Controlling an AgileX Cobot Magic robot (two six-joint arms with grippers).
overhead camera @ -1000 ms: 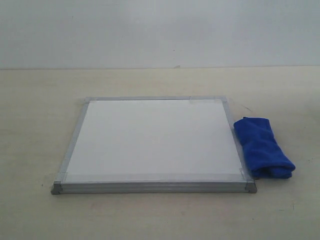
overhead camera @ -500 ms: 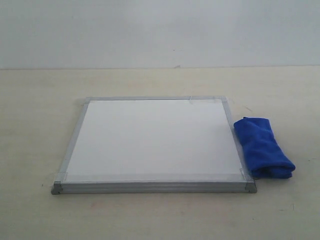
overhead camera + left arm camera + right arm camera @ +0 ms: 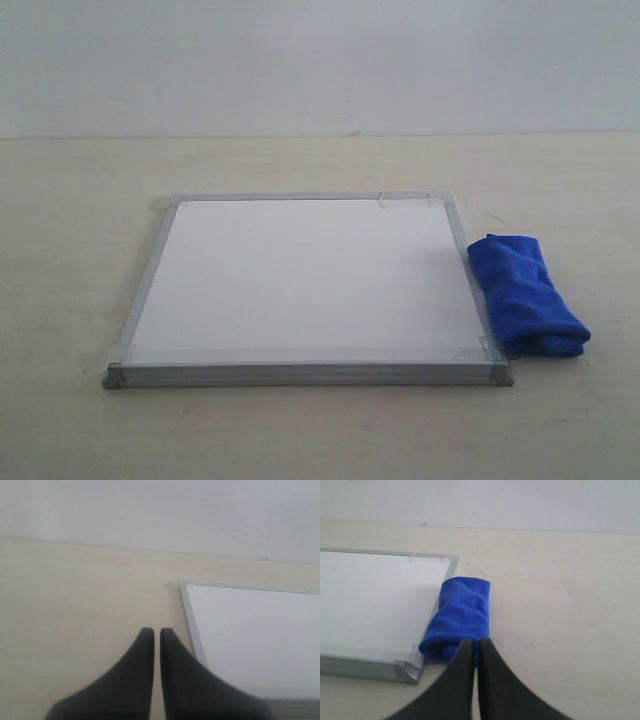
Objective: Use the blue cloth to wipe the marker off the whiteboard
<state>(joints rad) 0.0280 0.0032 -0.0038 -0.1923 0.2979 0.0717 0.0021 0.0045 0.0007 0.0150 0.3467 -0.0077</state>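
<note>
Cloth, i.e. the blue cloth [image 3: 459, 625], lay just ahead of the right gripper [image 3: 476, 645], against the whiteboard [image 3: 380, 600] edge, likely parked after wiping; no marker visible. Both grippers' jaws were closed, empty; left gripper [image 3: 156, 632] idled beside the board.

We see the blue cloth [image 3: 459, 625] lying against the right edge of the whiteboard [image 3: 375, 595] on the table [image 3: 560, 605], our right gripper [image 3: 476, 642] closed just short of it.

Board [image 3: 300, 275]: plain white face w/ silver-grey frame, no red showing. Cloth [image 3: 525, 293] is solid royal blue, no pattern. Table [image 3: 80, 250] pale cream, wall [image 3: 300, 60] off-white; both grippers [image 3: 156, 632] [image 3: 476, 644] matte black.
</note>
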